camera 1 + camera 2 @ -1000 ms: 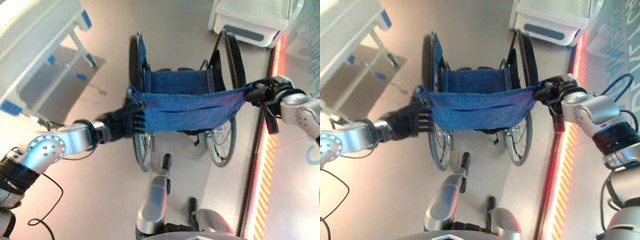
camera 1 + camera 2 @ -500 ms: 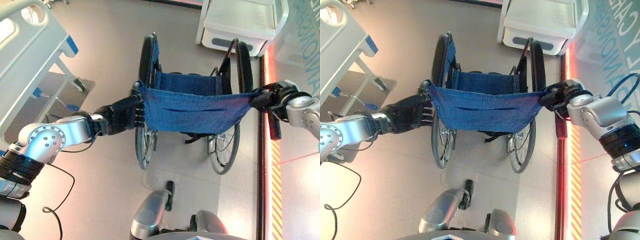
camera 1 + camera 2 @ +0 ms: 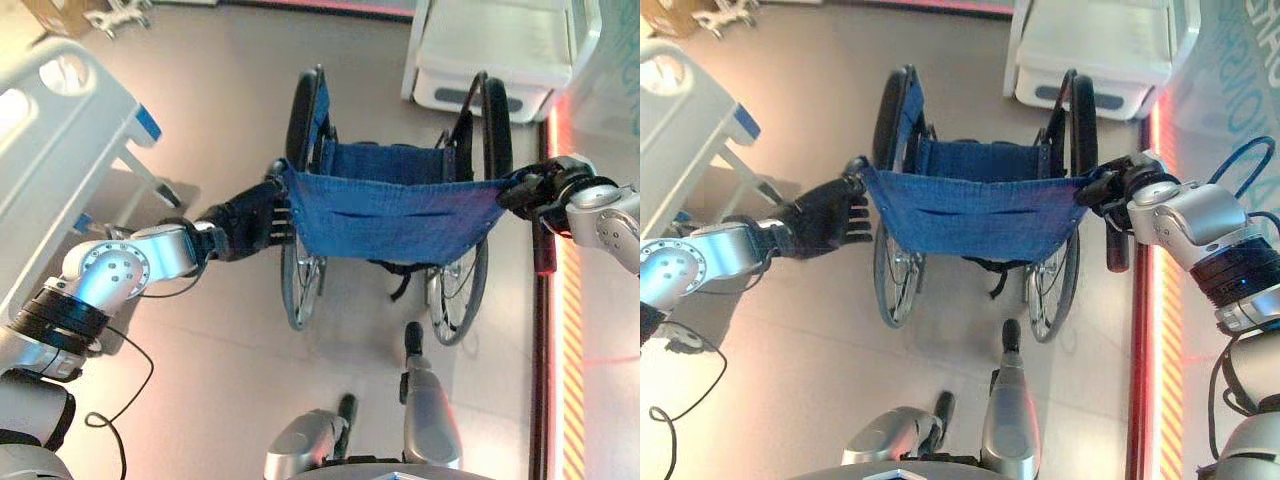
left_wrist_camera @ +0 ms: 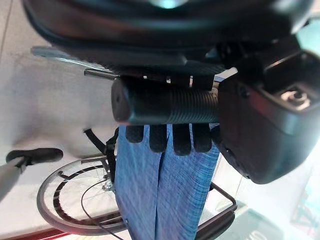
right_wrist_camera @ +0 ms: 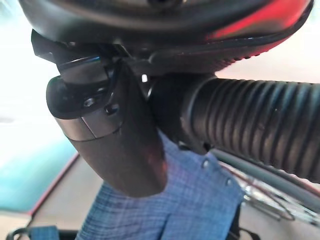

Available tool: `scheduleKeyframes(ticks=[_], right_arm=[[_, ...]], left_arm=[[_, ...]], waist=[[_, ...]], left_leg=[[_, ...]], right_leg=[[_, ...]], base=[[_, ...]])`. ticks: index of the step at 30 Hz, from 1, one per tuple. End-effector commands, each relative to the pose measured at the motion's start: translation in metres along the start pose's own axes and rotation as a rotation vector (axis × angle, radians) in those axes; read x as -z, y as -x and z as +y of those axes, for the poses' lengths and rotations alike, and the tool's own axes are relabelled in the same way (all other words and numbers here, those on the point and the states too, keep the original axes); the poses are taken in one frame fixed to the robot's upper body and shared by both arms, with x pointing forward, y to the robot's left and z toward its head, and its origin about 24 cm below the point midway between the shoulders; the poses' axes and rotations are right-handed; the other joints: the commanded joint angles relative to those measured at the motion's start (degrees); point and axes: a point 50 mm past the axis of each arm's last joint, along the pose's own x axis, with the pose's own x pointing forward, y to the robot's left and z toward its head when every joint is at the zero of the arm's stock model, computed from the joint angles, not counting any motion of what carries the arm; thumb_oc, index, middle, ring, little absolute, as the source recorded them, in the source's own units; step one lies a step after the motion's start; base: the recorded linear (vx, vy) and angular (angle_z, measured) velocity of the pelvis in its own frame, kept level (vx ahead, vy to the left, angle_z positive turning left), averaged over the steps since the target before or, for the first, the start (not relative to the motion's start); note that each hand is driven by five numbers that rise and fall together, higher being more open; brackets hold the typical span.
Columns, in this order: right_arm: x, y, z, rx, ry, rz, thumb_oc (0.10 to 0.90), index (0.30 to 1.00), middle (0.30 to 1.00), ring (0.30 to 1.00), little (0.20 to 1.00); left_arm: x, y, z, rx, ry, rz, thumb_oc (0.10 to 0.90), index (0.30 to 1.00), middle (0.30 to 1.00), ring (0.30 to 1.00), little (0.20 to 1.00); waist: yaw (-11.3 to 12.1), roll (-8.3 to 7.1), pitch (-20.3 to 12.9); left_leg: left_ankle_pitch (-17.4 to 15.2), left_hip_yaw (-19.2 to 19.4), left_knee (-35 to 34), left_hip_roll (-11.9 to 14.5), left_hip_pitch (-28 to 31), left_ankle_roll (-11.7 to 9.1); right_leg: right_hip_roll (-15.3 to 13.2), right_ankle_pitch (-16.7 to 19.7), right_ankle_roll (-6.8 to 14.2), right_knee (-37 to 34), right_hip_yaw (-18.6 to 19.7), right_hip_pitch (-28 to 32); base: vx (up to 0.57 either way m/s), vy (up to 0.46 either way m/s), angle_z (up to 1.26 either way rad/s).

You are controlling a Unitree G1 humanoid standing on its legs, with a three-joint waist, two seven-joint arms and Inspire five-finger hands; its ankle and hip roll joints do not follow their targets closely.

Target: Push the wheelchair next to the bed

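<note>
The wheelchair [image 3: 390, 205] stands in the middle of the floor, with a blue cloth backrest, a blue seat and black wheels, its back towards me. My left hand [image 3: 245, 220] is on its left push handle [image 4: 165, 107], and the fingers [image 4: 172, 140] curl round the ribbed grip. Over at the other side my right hand [image 3: 540, 188] is shut on the right push handle [image 5: 255, 130], the thumb [image 5: 115, 145] lying beside the grip. The white bed [image 3: 45, 140], with blue corner bumpers, stands to the left of the wheelchair, a strip of floor between them.
A white unit [image 3: 490, 50] stands on the floor just beyond the wheelchair's right wheel. A red-lit strip [image 3: 570, 350] runs along the floor at the right, by a wall. Bare floor lies between the bed and the wheelchair's left wheel.
The whole view has shifted as the camera moved. The wheelchair now stands squarer before me, with more of the bed in view. Both hands stay on the handles.
</note>
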Motion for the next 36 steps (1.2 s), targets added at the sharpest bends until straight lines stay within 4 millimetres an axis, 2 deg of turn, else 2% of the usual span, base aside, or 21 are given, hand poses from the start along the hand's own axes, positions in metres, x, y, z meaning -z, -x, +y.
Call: scheduleKeyframes(ticks=[1,2,3,4,5,7,9,10,13,14,16,18,20,22,24,28,29,31,33,34,36], right_arm=[[-0.092,0.033,-0.003,-0.182,-0.148,-0.371,0.400,0.300,0.300,0.300,0.300],[-0.092,0.033,-0.002,-0.182,-0.144,-0.371,0.400,0.300,0.300,0.300,0.300],[-0.090,0.032,-0.001,-0.183,-0.125,-0.378,0.400,0.300,0.300,0.300,0.300],[-0.090,0.032,-0.001,-0.183,-0.123,-0.379,0.400,0.300,0.300,0.300,0.300],[-0.091,0.033,0.000,-0.180,-0.123,-0.392,0.400,0.300,0.300,0.300,0.300],[-0.094,0.038,0.001,-0.175,-0.133,-0.393,0.400,0.300,0.300,0.300,0.300],[-0.093,0.039,0.004,-0.175,-0.125,-0.391,0.400,0.300,0.300,0.300,0.300],[-0.093,0.040,0.008,-0.178,-0.112,-0.389,0.400,0.300,0.300,0.300,0.300],[-0.097,0.040,0.015,-0.178,-0.091,-0.389,0.400,0.300,0.300,0.300,0.300],[-0.097,0.039,0.015,-0.178,-0.090,-0.388,0.400,0.300,0.300,0.300,0.300],[-0.094,0.032,0.016,-0.164,-0.087,-0.392,0.400,0.300,0.300,0.300,0.300],[-0.090,0.026,0.017,-0.165,-0.083,-0.395,0.400,0.300,0.300,0.300,0.300],[-0.085,0.021,0.020,-0.173,-0.079,-0.389,0.400,0.300,0.300,0.300,0.300],[-0.081,0.018,0.022,-0.173,-0.073,-0.383,0.400,0.300,0.300,0.300,0.300],[-0.081,0.015,0.024,-0.176,-0.079,-0.378,0.400,0.300,0.300,0.300,0.300],[-0.074,0.009,0.023,-0.181,-0.089,-0.364,0.400,0.300,0.300,0.300,0.300],[-0.074,0.008,0.020,-0.174,-0.093,-0.363,0.400,0.300,0.300,0.300,0.300],[-0.075,0.009,0.018,-0.158,-0.108,-0.370,0.400,0.300,0.300,0.300,0.300],[-0.081,0.011,0.014,-0.144,-0.125,-0.372,0.400,0.300,0.300,0.300,0.300],[-0.086,0.012,0.012,-0.140,-0.127,-0.375,0.400,0.300,0.300,0.300,0.300],[-0.095,0.014,0.009,-0.129,-0.111,-0.375,0.400,0.300,0.300,0.300,0.300]], left_arm=[[-0.079,0.048,-0.016,0.135,-0.017,-0.455,0.400,0.300,0.300,0.300,0.300],[-0.078,0.049,-0.016,0.136,-0.019,-0.455,0.400,0.300,0.300,0.300,0.300],[-0.074,0.053,-0.019,0.143,-0.033,-0.462,0.400,0.300,0.300,0.300,0.300],[-0.073,0.054,-0.018,0.143,-0.031,-0.463,0.400,0.300,0.300,0.300,0.300],[-0.071,0.057,-0.021,0.154,-0.033,-0.470,0.400,0.300,0.300,0.300,0.300],[-0.071,0.062,-0.025,0.170,-0.036,-0.471,0.400,0.300,0.300,0.300,0.300],[-0.071,0.063,-0.026,0.174,-0.030,-0.467,0.400,0.300,0.300,0.300,0.300],[-0.071,0.064,-0.025,0.173,-0.024,-0.462,0.400,0.300,0.300,0.300,0.300],[-0.071,0.067,-0.025,0.172,-0.026,-0.470,0.400,0.300,0.300,0.300,0.300],[-0.071,0.067,-0.025,0.172,-0.026,-0.472,0.400,0.300,0.300,0.300,0.300],[-0.067,0.065,-0.025,0.179,-0.023,-0.475,0.400,0.300,0.300,0.300,0.300],[-0.064,0.062,-0.022,0.171,-0.025,-0.479,0.400,0.300,0.300,0.300,0.300],[-0.059,0.061,-0.017,0.158,-0.026,-0.484,0.400,0.300,0.300,0.300,0.300],[-0.059,0.062,-0.013,0.145,-0.020,-0.494,0.400,0.300,0.300,0.300,0.300],[-0.062,0.063,-0.010,0.142,-0.012,-0.502,0.400,0.300,0.300,0.300,0.300],[-0.064,0.060,-0.012,0.148,-0.001,-0.467,0.400,0.300,0.300,0.300,0.300],[-0.064,0.060,-0.011,0.142,-0.017,-0.450,0.400,0.300,0.300,0.300,0.300],[-0.064,0.059,-0.013,0.147,-0.035,-0.436,0.400,0.300,0.300,0.300,0.300],[-0.065,0.060,-0.013,0.162,-0.048,-0.420,0.400,0.300,0.300,0.300,0.300],[-0.065,0.060,-0.015,0.171,-0.053,-0.411,0.400,0.300,0.300,0.300,0.300],[-0.065,0.061,-0.014,0.183,-0.066,-0.396,0.400,0.300,0.300,0.300,0.300]], waist=[[2.9,-3.74,-9.3],[2.8,-3.72,-9.4],[3.3,-4.82,-9.6],[3.2,-4.73,-9.7],[3.9,-5.36,-9.6],[5.5,-6.34,-8.5],[6.3,-6.06,-8.1],[7.1,-5.57,-8.1],[8.6,-3.66,-8.1],[8.8,-3.49,-7.9],[10.4,-1.98,-7.3],[11.5,-1.07,-7.1],[13.1,-0.64,-7.2],[14.2,-0.35,-7.8],[14.3,-0.77,-9.2],[15.4,-1.87,-11.3],[15.7,-3.12,-11.7],[16.2,-3.61,-12.4],[16.6,-4.00,-12.9],[16.6,-3.99,-13.1],[16.2,-4.11,-13.2]], left_leg=[[5.2,12.0,11.5,10.7,-2.0,-7.1],[5.8,11.9,12.7,11.0,-2.4,-7.4],[11.0,12.0,22.5,11.4,-5.3,-8.2],[11.2,11.8,23.7,11.5,-6.0,-8.4],[14.1,11.0,31.9,10.3,-10.7,-8.9],[14.0,10.6,42.1,7.7,-19.4,-7.9],[13.1,10.5,40.3,6.8,-21.0,-7.4],[12.8,10.8,33.9,5.7,-20.9,-6.8],[16.6,14.3,13.9,6.0,-19.6,-7.7],[17.4,14.8,12.1,6.0,-19.4,-7.9],[22.7,18.9,3.2,5.9,-23.9,-9.6],[25.9,21.3,-3.0,5.9,-25.1,-10.3],[27.0,21.3,-8.9,5.8,-25.8,-10.3],[26.8,21.8,-11.5,6.0,-25.8,-10.1],[22.2,24.1,-10.6,6.1,-24.1,-8.0],[17.8,24.9,-4.0,5.5,-24.6,-5.3],[15.8,25.6,-4.1,4.1,-23.2,-3.1],[15.3,24.9,-5.0,3.4,-21.5,-2.3],[14.7,23.8,-4.9,3.0,-20.2,-2.1],[14.4,22.9,-4.8,2.9,-19.6,-2.4],[13.9,21.3,-3.7,1.6,-19.3,-2.8]], right_leg=[[2.6,6.5,-1.4,2.3,-2.6,-0.9],[2.9,6.3,-1.8,2.2,-3.0,-0.5],[4.1,5.3,-3.9,1.3,-3.7,1.9],[4.3,5.3,-4.1,1.2,-3.8,2.1],[5.1,4.4,-5.5,0.7,-4.0,4.1],[6.0,3.1,-7.1,0.5,-4.0,7.8],[6.9,2.4,-7.0,0.5,-4.1,9.3],[8.1,1.4,-6.8,0.5,-3.7,11.0],[12.0,-1.3,-6.9,-0.5,-2.8,14.6],[12.3,-1.6,-7.0,-0.6,-2.7,15.1],[15.5,-3.0,-8.1,-2.0,-1.9,18.4],[17.2,-4.1,-8.6,-3.0,-1.3,20.8],[18.2,-5.4,-8.9,-4.0,-0.1,23.7],[18.8,-7.9,-9.0,-3.3,0.6,25.8],[18.3,-10.5,-8.6,-1.4,-0.2,25.9],[18.6,-14.1,-8.2,5.4,-1.2,26.8],[18.0,-9.0,-5.2,13.7,-1.8,25.7],[18.4,0.1,-1.0,22.2,-1.5,22.3],[19.5,5.9,1.4,28.6,-1.2,19.7],[19.0,6.3,1.7,29.3,-0.9,18.0],[16.4,1.8,0.2,24.7,-1.2,17.1]], base=[[0.34,-0.277,0.75],[0.33,-0.323,0.71],[0.24,-0.243,0.35],[0.39,-0.372,0.26],[0.27,-0.262,0.04],[0.36,-0.295,-0.13],[0.31,-0.115,0.13],[0.40,-0.035,0.35],[0.34,0.012,0.17],[0.32,0.014,0.03],[0.45,0.001,0.04],[0.49,0.009,-0.27],[0.59,0.055,-0.33],[0.57,0.094,-0.49],[0.42,0.113,-0.57],[0.45,0.094,-0.21],[0.37,0.078,-0.22],[0.41,0.059,-0.06],[0.37,0.012,0.14],[0.36,-0.007,0.16],[0.40,-0.018,0.18]])
